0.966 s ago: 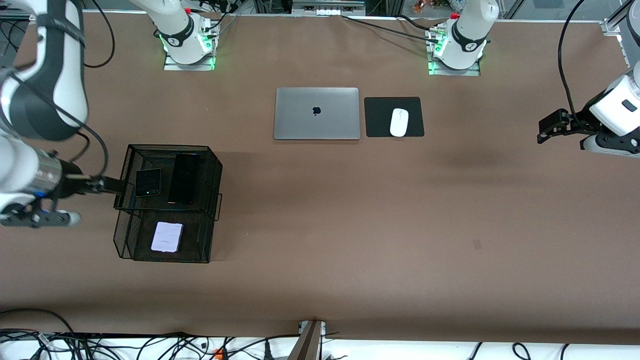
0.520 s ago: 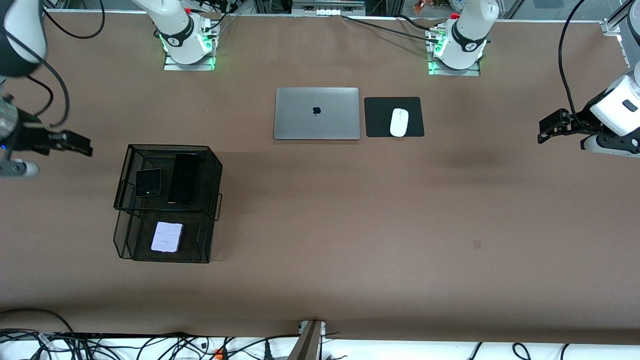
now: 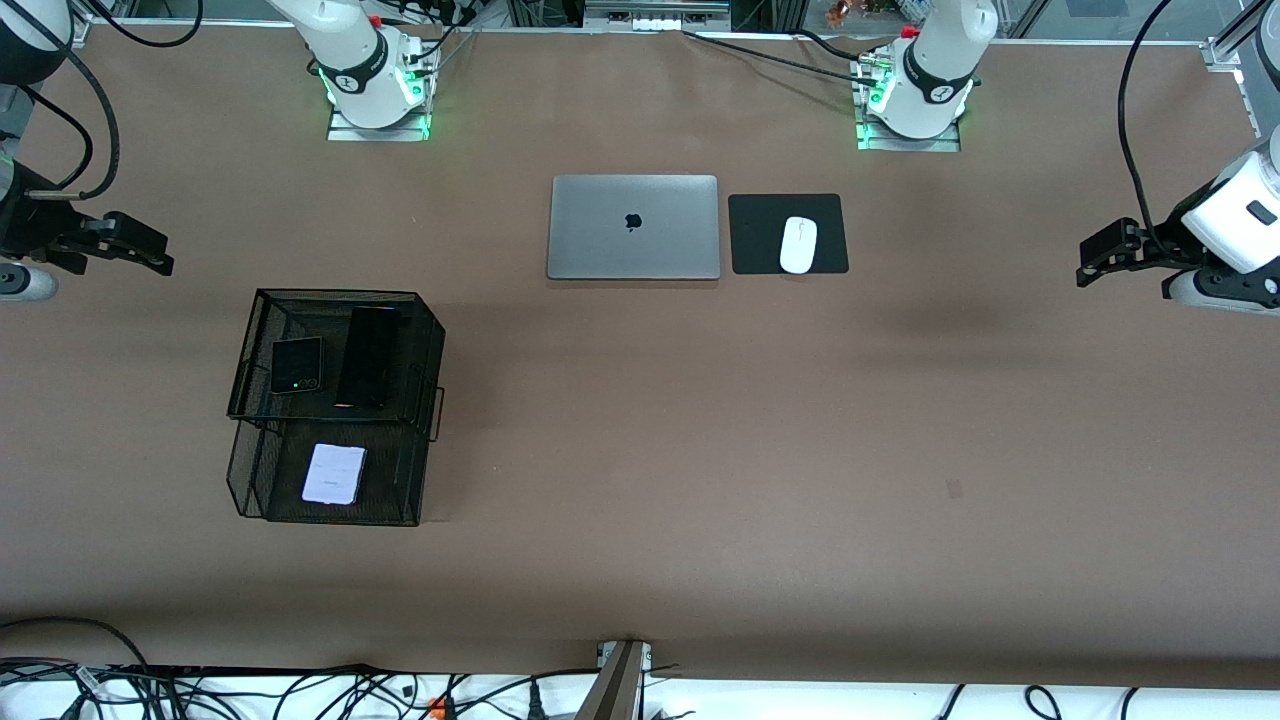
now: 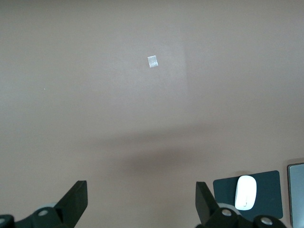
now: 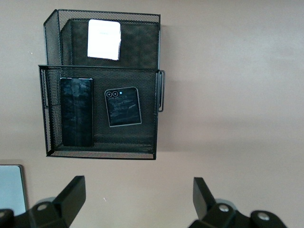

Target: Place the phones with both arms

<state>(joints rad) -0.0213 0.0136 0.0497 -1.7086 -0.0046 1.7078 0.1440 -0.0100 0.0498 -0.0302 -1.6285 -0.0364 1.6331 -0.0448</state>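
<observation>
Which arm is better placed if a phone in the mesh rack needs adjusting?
Right. The right gripper hangs open beside the mesh rack holding all three phones; the left gripper waits open at the table's left-arm end.

Robotics lab w/ office-desk mockup, two bolted arm bases [image 3: 375, 85] w/ green lights, brown-covered table [image 3: 700, 450], loose cables [image 3: 300, 690] at edge, laptop [image 3: 633, 227], mouse [image 3: 798, 244] on pad

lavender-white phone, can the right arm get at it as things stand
Probably yes: the lavender-white phone lies uncovered in the mesh rack's lower tier, and the open right gripper hangs nearby with nothing between.
</observation>
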